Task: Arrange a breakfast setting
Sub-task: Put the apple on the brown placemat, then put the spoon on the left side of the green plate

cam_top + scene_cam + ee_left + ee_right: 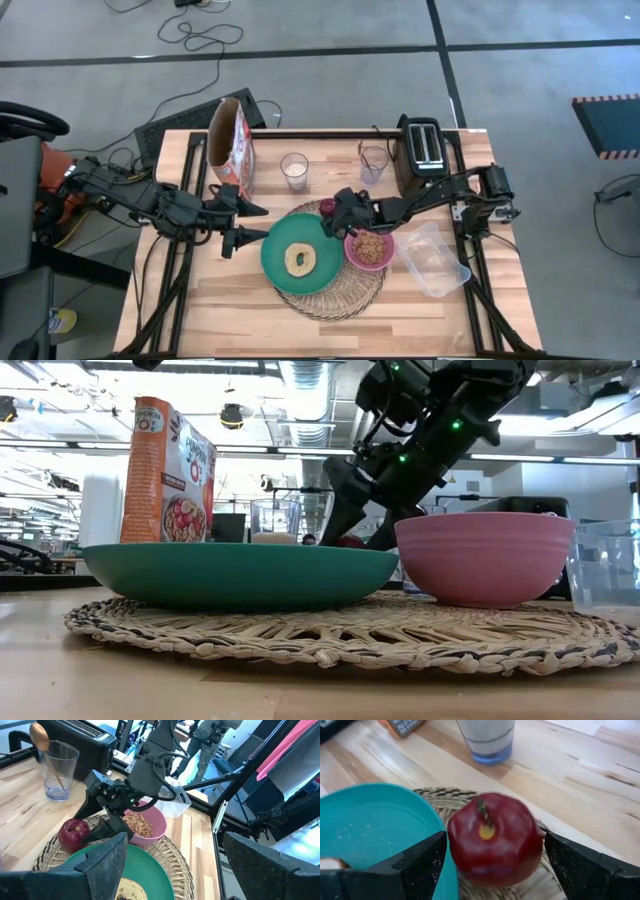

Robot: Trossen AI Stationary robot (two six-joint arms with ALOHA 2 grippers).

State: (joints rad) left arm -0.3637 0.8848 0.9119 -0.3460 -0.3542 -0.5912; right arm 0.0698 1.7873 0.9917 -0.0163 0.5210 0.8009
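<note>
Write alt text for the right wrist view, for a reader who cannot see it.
A red apple with its stem up sits on the woven straw mat, between the open fingers of the right gripper. The teal plate lies beside it, and a clear glass stands on the wooden table beyond.

Red fruit point(492, 840) — upright; on mat point(345, 290)

Cereal box point(167, 472) — print not legible.

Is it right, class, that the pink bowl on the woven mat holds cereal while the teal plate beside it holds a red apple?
Not quite. The teal plate holds a bagel, as the high view shows. The red apple sits on the woven mat, off the plate. The pink bowl does hold cereal.
</note>
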